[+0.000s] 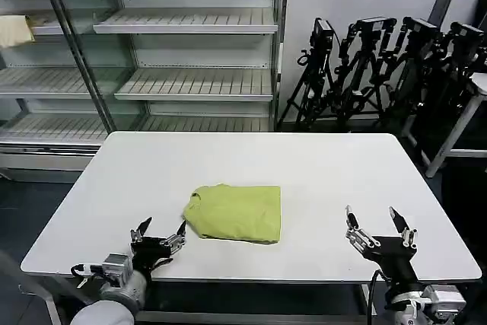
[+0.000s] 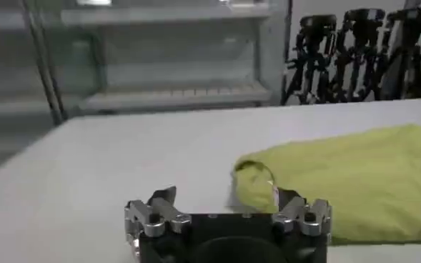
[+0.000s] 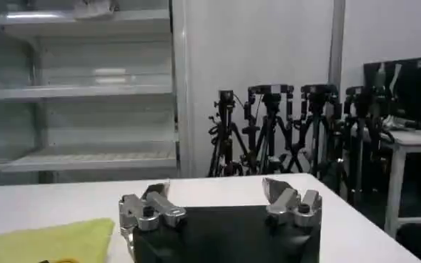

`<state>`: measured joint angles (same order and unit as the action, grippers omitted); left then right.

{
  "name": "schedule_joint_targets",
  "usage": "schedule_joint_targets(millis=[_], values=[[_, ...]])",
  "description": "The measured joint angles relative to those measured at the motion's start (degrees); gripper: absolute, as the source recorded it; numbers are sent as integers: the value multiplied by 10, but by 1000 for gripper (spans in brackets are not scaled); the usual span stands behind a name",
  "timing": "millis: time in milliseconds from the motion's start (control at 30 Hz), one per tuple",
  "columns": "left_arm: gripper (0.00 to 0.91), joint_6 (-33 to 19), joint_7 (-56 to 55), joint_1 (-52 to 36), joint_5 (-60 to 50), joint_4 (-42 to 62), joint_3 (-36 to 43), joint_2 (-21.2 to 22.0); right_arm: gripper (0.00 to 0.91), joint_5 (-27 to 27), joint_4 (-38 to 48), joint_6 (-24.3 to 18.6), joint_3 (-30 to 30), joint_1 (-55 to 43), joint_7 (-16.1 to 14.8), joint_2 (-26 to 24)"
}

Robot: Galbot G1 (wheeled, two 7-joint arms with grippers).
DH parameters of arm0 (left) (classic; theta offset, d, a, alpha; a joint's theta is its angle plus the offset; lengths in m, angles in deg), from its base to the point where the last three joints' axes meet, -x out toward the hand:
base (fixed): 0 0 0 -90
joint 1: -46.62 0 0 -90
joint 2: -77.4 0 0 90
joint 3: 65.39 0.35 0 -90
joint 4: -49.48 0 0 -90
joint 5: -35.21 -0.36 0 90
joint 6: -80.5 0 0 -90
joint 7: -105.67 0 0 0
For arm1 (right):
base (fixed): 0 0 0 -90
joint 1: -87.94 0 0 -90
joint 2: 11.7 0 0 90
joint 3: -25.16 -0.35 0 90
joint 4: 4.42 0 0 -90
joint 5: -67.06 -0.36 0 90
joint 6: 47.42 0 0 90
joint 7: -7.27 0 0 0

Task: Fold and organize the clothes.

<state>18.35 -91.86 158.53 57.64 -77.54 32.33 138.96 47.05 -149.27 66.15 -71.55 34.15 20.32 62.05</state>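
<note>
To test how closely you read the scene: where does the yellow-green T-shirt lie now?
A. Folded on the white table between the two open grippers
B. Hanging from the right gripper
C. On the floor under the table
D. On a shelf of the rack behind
A: the T-shirt lies folded on the white table, with the left gripper and right gripper open on either side, holding nothing.

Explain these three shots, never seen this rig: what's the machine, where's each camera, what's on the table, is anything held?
It is a two-armed robot with a claw-like gripper on each arm. The wide picture comes from its head, looking down at a white table. The other two come from cameras on each wrist, looking past that arm's own claw. On the table lies one lime-green T-shirt, already folded into a compact bundle. The left gripper sits open at the near edge, just beside the shirt's collar end. The right gripper is open too, well clear of the shirt. Nothing is held.
</note>
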Motion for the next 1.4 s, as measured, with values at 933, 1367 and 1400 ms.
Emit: schedule_joint_targets(millis=[933, 1367, 1400], values=[[907, 28, -2, -61, 242, 44, 28, 11, 907, -1, -7, 1, -12, 14, 0, 7], [907, 44, -26, -87, 480, 64, 23, 27, 907, -1, -14, 1, -18, 26, 0, 11], [907, 45, -27, -88, 487, 66, 22, 27, 907, 0, -14, 1, -18, 27, 0, 12]])
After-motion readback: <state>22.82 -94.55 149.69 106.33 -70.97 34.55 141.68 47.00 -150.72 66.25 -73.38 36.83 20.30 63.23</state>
